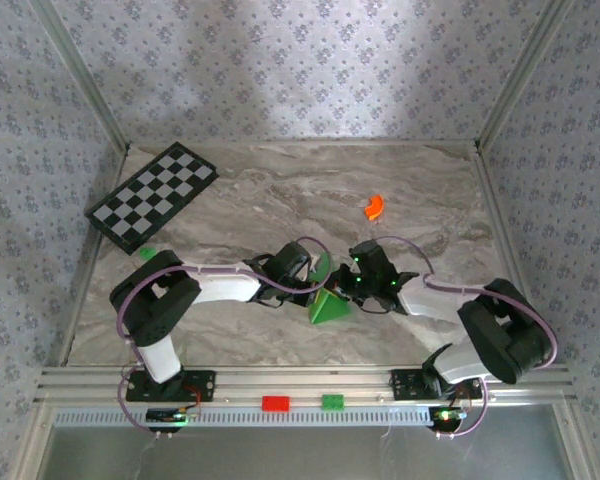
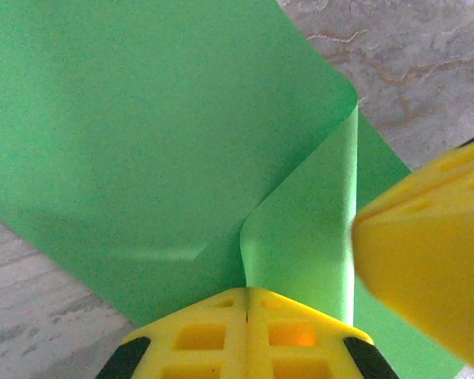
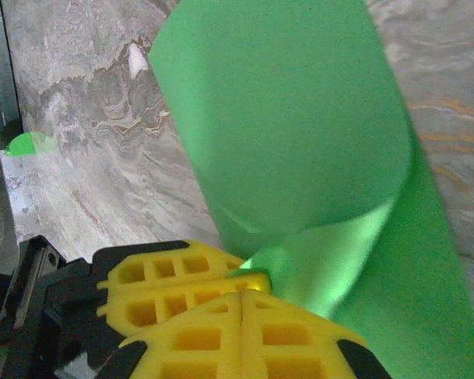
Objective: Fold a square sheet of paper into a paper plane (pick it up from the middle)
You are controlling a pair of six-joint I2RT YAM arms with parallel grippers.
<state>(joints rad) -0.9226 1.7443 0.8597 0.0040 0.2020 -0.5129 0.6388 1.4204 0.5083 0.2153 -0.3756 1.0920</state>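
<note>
Left hand point(image 2: 246, 298), right hand point(image 3: 243, 300) pinch green paper point(image 2: 142, 118).

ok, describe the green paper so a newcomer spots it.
On the marble table, look front-centre where the left gripper and right gripper meet. The square sheet of paper is pinched between them: thin, curled, far larger than the tiny green block by the checkered board.

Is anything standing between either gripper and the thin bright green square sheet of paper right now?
Nothing visible does. The left gripper and the right gripper are each shut directly on the thin bright green square sheet of paper, pinching it close beside each other, with the sheet curling up between them.
</note>
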